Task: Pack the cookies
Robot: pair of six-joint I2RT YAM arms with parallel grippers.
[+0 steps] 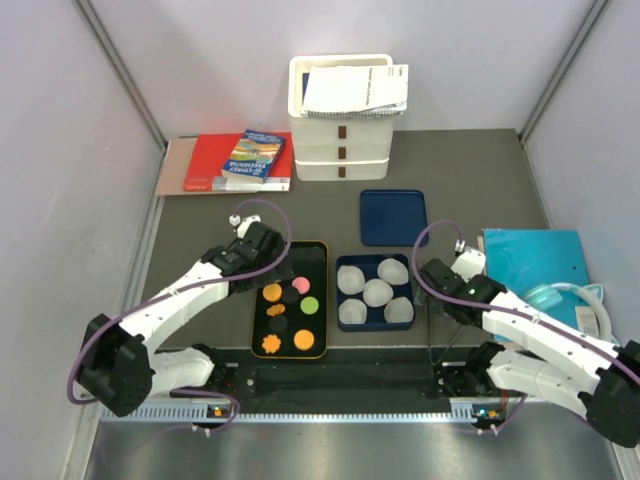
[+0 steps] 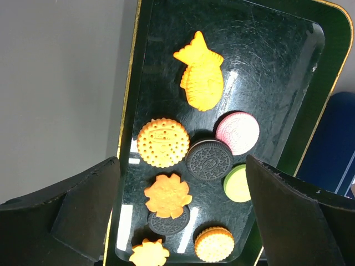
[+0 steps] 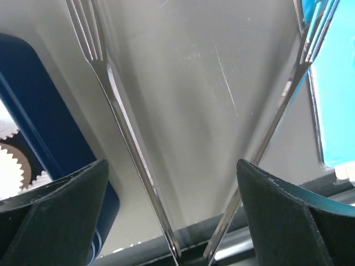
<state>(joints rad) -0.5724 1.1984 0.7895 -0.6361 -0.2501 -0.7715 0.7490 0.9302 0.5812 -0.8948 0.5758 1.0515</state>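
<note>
In the top view, the left gripper (image 1: 262,247) is held above the far end of the tray (image 1: 256,322), on which the cookies (image 1: 304,339) are laid. None is seen in the box (image 1: 368,266), where five cups (image 1: 377,292) are counted. Some cookies are hidden under the arm, so they are better counted elsewhere. The right gripper (image 1: 447,290) is held just beside the box. In the left wrist view, the left gripper (image 2: 182,160) is spread wide with nothing held, and the cookies (image 2: 162,142) are seen crowded on the glossy tray (image 2: 125,133). A bad pick is judged likely here. The black cookie (image 2: 208,160) is touched by its orange and pink neighbours, and a second black one is partly covered by an orange flower, so two could be caught at once or a neighbour shoved aside. A thin flat piece could also be lost from the fingers on the slick tray bottom. Nine cookies are counted: five orange, two black, one pink, one green. In the right wrist view, the right gripper (image 3: 172,166) is likewise spread wide and nothing is gripped. Two forks are seen between its fingers, untouched, against the surface (image 3: 199,83). If the gripper is closed off-centre, the forks could be knocked askew or pushed against the box (image 3: 44,122).
</note>
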